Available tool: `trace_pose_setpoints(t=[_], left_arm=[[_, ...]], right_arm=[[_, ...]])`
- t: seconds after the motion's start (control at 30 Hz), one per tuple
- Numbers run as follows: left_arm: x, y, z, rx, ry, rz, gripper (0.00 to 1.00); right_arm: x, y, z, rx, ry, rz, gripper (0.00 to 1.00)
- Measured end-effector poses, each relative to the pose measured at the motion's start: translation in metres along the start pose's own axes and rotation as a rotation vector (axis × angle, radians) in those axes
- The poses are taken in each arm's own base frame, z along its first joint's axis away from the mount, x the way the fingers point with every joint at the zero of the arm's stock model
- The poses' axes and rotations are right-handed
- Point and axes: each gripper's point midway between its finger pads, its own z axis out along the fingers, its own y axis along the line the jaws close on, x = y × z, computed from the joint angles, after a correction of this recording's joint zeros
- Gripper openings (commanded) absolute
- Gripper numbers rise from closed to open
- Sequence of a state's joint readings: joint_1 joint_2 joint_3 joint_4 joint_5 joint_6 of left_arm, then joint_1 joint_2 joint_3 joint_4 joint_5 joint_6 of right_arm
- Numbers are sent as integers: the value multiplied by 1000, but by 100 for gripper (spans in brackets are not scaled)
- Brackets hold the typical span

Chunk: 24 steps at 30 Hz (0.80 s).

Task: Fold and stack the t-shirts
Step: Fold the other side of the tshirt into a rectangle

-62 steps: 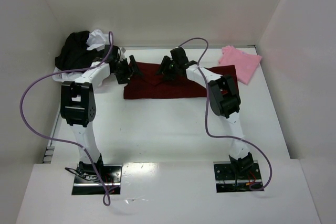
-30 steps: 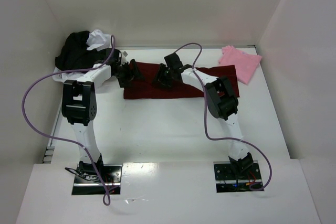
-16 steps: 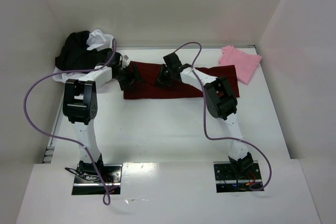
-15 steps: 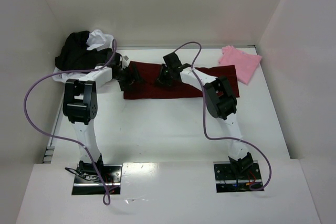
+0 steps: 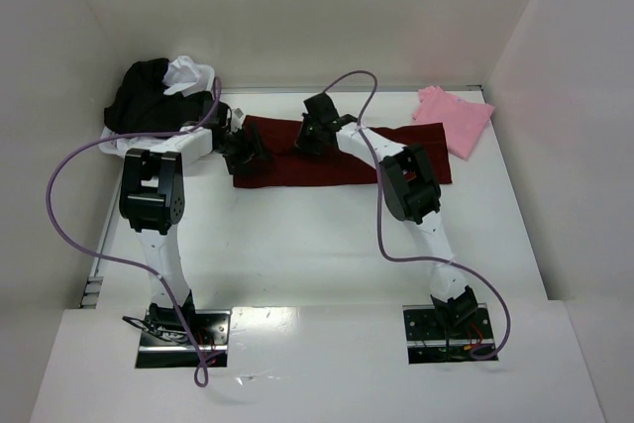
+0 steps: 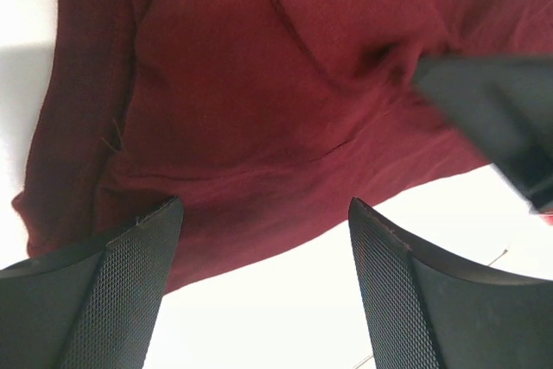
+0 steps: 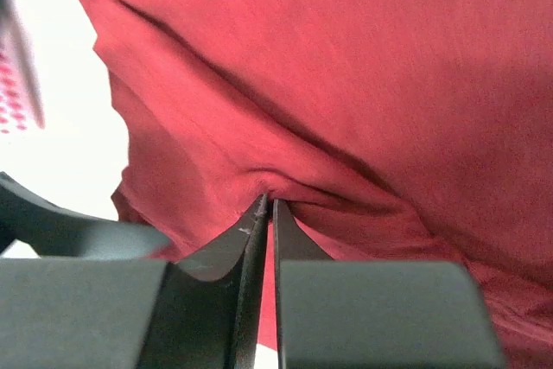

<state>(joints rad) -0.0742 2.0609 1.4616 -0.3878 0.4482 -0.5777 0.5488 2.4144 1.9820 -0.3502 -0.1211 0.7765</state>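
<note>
The maroon t-shirt (image 5: 297,171) lies flat on the surface (image 5: 317,245) as a long folded band, its long axis running left to right in front of both arms. The right gripper (image 7: 266,213) is over the band's left half, midway between its far and near edges, its fingers pressed together on a small pucker of the red cloth; the left gripper (image 6: 263,222) is over the band's left end, spread wide, with cloth and a strip of bare surface showing between its fingers (image 6: 138,252), and whether it touches the cloth I cannot tell. So each arm has its own stretch of the band: the left arm is nearer the left end, the right arm nearer the middle, and the right end is unheld. The coming move probably turns on the right gripper letting go of the cloth. The widest open room is the bare surface on the near side of the maroon t-shirt; its far side is tight. The pink t-shirt (image 5: 454,118) sits just beside its right end, perhaps touching, and a pile of black and white t-shirts (image 5: 158,91) lies beyond its left end.
</note>
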Motion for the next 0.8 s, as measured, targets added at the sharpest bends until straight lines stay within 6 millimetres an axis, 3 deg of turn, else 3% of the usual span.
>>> trace_pose_setpoints(t=[0.23, 0.4, 0.47, 0.53, 0.67, 0.8], left_arm=[[4, 2, 1, -2, 10, -5, 85], [4, 3, 2, -3, 11, -5, 85], [4, 3, 2, -1, 12, -6, 85], [4, 3, 3, 2, 12, -5, 85], [5, 2, 4, 9, 17, -6, 85], [5, 1, 4, 13, 19, -6, 85]], right_arm=[[-43, 18, 3, -29, -102, -13, 0], [-76, 2, 3, 12, -172, 9, 9], [-97, -13, 1, 47, -209, 28, 25], [-112, -27, -2, 74, -235, 51, 32], [-149, -63, -14, 133, -294, 101, 58], [-160, -79, -19, 157, -311, 120, 69]])
